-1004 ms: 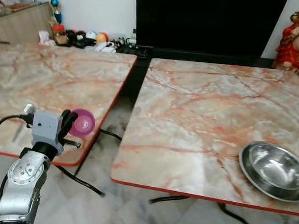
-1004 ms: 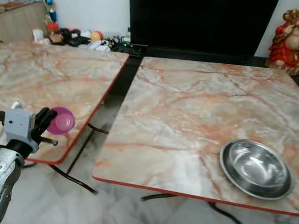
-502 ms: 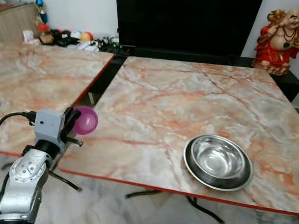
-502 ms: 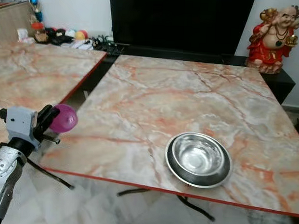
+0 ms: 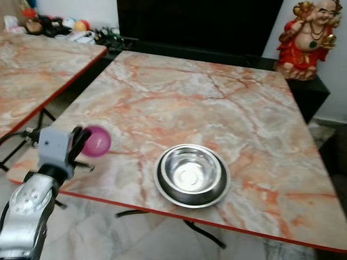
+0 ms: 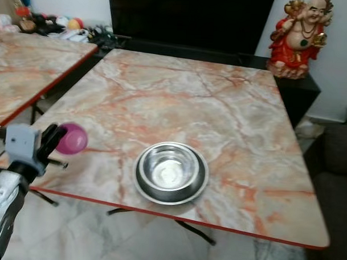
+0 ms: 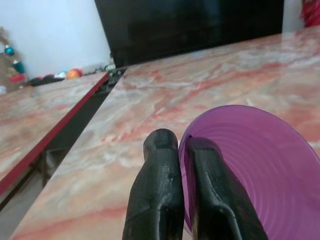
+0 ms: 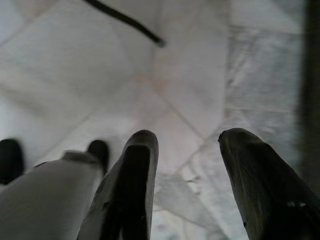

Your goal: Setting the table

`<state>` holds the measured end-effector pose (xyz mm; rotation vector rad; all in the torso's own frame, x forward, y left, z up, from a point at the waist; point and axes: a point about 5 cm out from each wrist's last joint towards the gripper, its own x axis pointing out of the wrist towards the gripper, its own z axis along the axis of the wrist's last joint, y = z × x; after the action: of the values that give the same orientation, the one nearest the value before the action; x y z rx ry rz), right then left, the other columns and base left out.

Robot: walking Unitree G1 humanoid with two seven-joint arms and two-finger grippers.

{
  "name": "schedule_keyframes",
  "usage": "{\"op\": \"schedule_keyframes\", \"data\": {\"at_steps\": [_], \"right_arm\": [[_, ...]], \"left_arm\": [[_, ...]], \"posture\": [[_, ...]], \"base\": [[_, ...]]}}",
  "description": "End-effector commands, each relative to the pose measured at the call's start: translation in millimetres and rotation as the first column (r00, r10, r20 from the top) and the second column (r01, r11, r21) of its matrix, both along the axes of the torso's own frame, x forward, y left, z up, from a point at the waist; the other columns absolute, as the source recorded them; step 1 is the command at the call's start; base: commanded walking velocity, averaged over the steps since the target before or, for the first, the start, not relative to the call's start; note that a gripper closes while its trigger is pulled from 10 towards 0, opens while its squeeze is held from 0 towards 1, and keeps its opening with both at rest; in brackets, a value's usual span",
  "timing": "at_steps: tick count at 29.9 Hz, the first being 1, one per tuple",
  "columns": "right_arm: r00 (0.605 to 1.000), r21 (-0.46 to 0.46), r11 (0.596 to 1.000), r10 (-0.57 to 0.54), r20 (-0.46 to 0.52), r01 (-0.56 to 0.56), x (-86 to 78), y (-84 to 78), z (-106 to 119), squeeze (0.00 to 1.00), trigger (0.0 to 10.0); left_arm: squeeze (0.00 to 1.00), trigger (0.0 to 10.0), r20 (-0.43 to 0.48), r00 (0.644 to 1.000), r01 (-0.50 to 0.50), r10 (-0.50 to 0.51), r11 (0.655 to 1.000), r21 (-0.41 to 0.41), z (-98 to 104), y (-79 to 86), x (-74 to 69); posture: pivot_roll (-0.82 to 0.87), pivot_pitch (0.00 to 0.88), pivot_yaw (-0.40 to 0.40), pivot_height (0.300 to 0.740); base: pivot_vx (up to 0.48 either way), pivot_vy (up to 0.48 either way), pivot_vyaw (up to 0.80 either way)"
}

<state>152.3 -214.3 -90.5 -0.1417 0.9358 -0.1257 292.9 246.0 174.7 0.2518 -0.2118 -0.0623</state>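
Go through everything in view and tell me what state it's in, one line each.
Purple cup: held sideways over the table's near left corner, rim pinched.
Left hand: shut on the purple cup.
Right hand: open, empty, over the floor.
Steel bowl: upright, empty, on the table.
Table: bare apart from the steel bowl.

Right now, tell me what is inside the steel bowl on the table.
Nothing shows inside the steel bowl: only its shiny bare bottom with reflections. It sits on the marble table. The table surface under it is bare.

purple bowl cut off; second table cropped
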Motion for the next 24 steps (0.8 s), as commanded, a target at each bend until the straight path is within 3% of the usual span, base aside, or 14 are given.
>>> {"op": "schedule_keyframes", "data": {"at_steps": [1, 10, 18, 24], "right_arm": [[1.000, 0.007, 1.000, 0.009, -0.011, -0.009, -2.8, 3.0, -1.7, 0.00, 10.0], [1.000, 0.004, 1.000, 0.020, -0.008, -0.020, -1.4, 2.3, -1.0, 0.00, 10.0], [1.000, 0.003, 1.000, 0.028, -0.008, -0.028, 0.2, 4.8, -0.9, 0.00, 10.0], [1.000, 0.002, 1.000, 0.029, -0.005, -0.029, 1.0, 5.9, -0.8, 0.00, 10.0]], "left_arm": [[0.00, 10.0, 0.011, 1.000, -0.003, 0.003, 1.000, 0.001, 5.3, 2.4, -0.4], [0.00, 10.0, 0.006, 1.000, 0.000, 0.000, 1.000, 0.005, 4.7, 0.5, -0.5], [0.00, 10.0, 0.000, 1.000, -0.005, 0.005, 1.000, 0.004, 3.1, -0.3, -0.3], [0.00, 10.0, 0.000, 1.000, -0.018, 0.018, 1.000, 0.000, 4.0, 1.8, 0.3]], "posture": [[0.02, 0.118, -0.002, 0.740], [0.02, 0.128, -0.004, 0.740], [0.02, 0.131, -0.004, 0.740], [0.01, 0.134, -0.004, 0.740]], "base": [[0.000, 0.000, 0.00], [0.000, 0.000, 0.00], [0.000, -0.442, 0.00], [0.000, 0.000, 0.00]]}}
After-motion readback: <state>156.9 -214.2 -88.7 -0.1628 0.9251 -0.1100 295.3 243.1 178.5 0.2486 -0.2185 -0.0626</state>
